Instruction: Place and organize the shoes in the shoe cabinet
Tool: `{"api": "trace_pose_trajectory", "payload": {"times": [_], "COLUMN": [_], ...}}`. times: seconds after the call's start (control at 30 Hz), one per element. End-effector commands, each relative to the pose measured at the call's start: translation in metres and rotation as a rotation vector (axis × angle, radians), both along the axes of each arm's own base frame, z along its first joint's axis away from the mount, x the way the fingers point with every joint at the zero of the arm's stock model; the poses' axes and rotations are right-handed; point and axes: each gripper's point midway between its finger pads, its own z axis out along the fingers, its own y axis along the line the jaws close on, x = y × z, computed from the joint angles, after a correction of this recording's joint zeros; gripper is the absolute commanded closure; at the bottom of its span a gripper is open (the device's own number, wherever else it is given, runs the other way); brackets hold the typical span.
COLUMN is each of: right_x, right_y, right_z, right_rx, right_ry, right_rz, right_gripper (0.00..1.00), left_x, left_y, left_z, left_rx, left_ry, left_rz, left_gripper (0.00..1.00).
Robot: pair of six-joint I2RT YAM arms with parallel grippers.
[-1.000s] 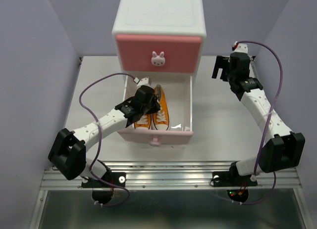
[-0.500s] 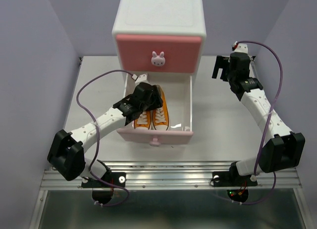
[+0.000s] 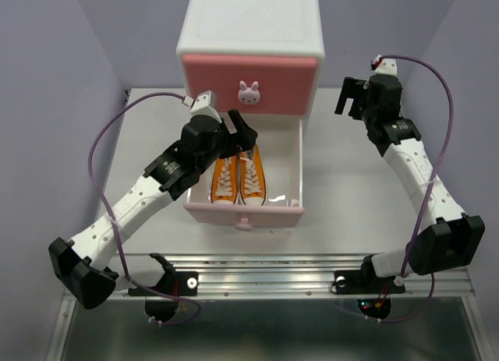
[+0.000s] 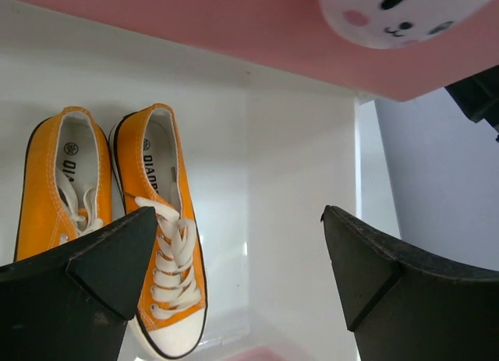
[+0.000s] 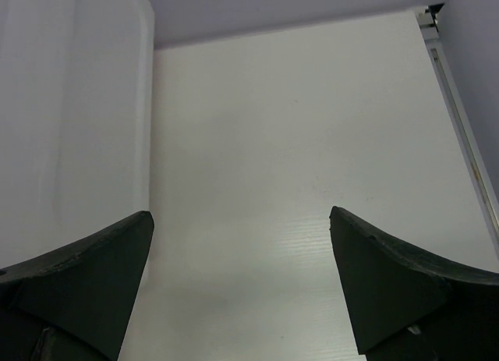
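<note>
While the small white boxy shoe cabinet (image 3: pixel 249 26) stands at top centre of the overhead view, its paler pink lower drawer (image 3: pixel 245 214) juts out below, with the orange canvas lace-up sneakers (image 3: pixel 238 178) side by side in its left half, toes toward the front. Over their heels, under the bunny-shaped knob (image 3: pixel 249 93), hangs the left gripper (image 3: pixel 238 131), jaws wide and empty. At upper right, the right gripper (image 3: pixel 348 102), likewise spread and empty, faces the bare white table (image 3: pixel 351 189) beside the cabinet's wall.

The left arm (image 3: pixel 142 197) hides the heels of the orange canvas sneakers (image 3: pixel 238 182) from above; the white bunny-shaped knob (image 4: pixel 405 10) is cropped by the wrist view's top edge.
</note>
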Motion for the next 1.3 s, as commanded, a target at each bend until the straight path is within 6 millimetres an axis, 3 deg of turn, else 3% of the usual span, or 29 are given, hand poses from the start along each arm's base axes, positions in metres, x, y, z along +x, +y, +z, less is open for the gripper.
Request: {"api": "trace_pose_trajectory", "payload": {"times": [0.0, 0.07, 0.1, 0.13, 0.2, 0.23, 0.3, 0.33, 0.43, 0.47, 0.57, 0.6, 0.63, 0.7, 0.83, 0.97, 1.17, 1.27], "right_x": [-0.003, 0.001, 0.001, 0.007, 0.010, 0.007, 0.014, 0.009, 0.012, 0.006, 0.012, 0.000, 0.010, 0.001, 0.010, 0.027, 0.045, 0.045], "right_y": [0.011, 0.018, 0.023, 0.027, 0.034, 0.040, 0.051, 0.055, 0.080, 0.086, 0.122, 0.142, 0.155, 0.183, 0.213, 0.237, 0.236, 0.234], "right_z": [0.089, 0.107, 0.135, 0.141, 0.166, 0.196, 0.211, 0.237, 0.255, 0.274, 0.276, 0.291, 0.282, 0.291, 0.284, 0.251, 0.192, 0.176], "right_rx": [0.070, 0.076, 0.091, 0.101, 0.115, 0.132, 0.151, 0.162, 0.213, 0.224, 0.215, 0.211, 0.179, 0.169, 0.147, 0.136, 0.065, 0.057], "right_ry": [-0.218, -0.258, -0.315, -0.326, -0.377, -0.440, -0.463, -0.519, -0.548, -0.587, -0.578, -0.604, -0.587, -0.623, -0.641, -0.562, -0.386, -0.333], "right_rz": [0.061, 0.102, 0.132, 0.148, 0.184, 0.218, 0.267, 0.297, 0.425, 0.466, 0.589, 0.640, 0.668, 0.726, 0.756, 0.768, 0.717, 0.708], "right_gripper": [0.00, 0.00, 0.00, 0.00, 0.00, 0.00, 0.00, 0.00, 0.00, 0.00, 0.00, 0.00, 0.00, 0.00, 0.00, 0.00, 0.00, 0.00], "left_x": [-0.020, -0.031, -0.039, -0.042, -0.053, -0.056, -0.064, -0.067, -0.077, -0.082, -0.088, -0.090, -0.092, -0.093, -0.096, -0.106, -0.124, -0.128], "left_y": [0.016, 0.021, 0.025, 0.028, 0.038, 0.041, 0.047, 0.048, 0.050, 0.050, 0.049, 0.049, 0.048, 0.047, 0.041, 0.031, 0.006, -0.016], "left_z": [0.045, 0.053, 0.060, 0.064, 0.062, 0.072, 0.071, 0.080, 0.086, 0.087, 0.087, 0.087, 0.086, 0.086, 0.086, 0.085, 0.089, 0.088], "left_rx": [-0.055, -0.074, -0.085, -0.088, -0.064, -0.069, -0.045, -0.058, -0.083, -0.092, -0.106, -0.105, -0.099, -0.090, -0.079, -0.101, -0.083, -0.048], "left_ry": [-0.043, -0.023, -0.030, -0.032, -0.001, -0.009, 0.021, 0.015, 0.036, 0.043, 0.062, 0.066, 0.066, 0.067, 0.075, 0.094, 0.091, 0.085], "left_rz": [-0.003, -0.009, -0.015, -0.016, -0.010, -0.007, -0.007, -0.012, -0.027, -0.039, -0.054, -0.060, -0.075, -0.089, -0.127, -0.176, -0.265, -0.314], "left_gripper": [0.01, 0.01, 0.01, 0.01, 0.01, 0.01, 0.01, 0.01, 0.01, 0.01, 0.01, 0.01, 0.01, 0.01, 0.01, 0.01, 0.01, 0.01]}}
